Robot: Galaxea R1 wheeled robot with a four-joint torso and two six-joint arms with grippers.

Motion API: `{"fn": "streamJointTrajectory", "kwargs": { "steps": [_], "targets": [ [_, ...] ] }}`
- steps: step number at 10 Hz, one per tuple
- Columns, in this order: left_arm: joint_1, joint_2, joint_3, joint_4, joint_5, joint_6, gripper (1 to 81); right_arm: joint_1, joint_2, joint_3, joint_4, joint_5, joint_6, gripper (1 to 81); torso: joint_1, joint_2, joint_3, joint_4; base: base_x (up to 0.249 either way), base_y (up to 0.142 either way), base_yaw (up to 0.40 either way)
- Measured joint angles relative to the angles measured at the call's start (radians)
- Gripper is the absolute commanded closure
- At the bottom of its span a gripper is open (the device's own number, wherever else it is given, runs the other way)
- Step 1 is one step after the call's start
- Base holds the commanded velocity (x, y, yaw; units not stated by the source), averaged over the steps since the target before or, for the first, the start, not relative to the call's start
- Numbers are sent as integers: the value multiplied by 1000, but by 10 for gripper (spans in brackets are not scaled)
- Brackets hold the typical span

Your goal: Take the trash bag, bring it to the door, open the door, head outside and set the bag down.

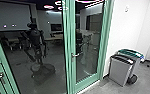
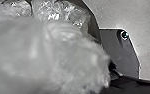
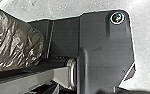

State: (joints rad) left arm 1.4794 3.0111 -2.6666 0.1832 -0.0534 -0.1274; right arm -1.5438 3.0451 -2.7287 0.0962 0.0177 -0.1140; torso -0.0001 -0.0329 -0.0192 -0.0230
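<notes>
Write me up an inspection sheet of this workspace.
Surface: plain grey floor.
Job's things: trash bag, brown and crinkled in the right wrist view; pale, crinkled plastic shows large in the left wrist view. The green-framed glass door, with a lever handle, looks shut.
Clutter: two bins close together, the front one grey, the rear one with a green lid.
Grippers: open or shut cannot be told, left or right.
Cables: nothing seen.
Surroundings: white wall; dark glass reflecting a robot.
</notes>
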Motion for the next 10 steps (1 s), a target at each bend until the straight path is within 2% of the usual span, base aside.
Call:
{"fn": "streamJointTrajectory", "kwargs": {
  "steps": [10],
  "targets": [
    [-2,0,0,0,0,0,811,1,0,0,0,1,0,10,0,0,0,0,134,0,0]
  ]
}}
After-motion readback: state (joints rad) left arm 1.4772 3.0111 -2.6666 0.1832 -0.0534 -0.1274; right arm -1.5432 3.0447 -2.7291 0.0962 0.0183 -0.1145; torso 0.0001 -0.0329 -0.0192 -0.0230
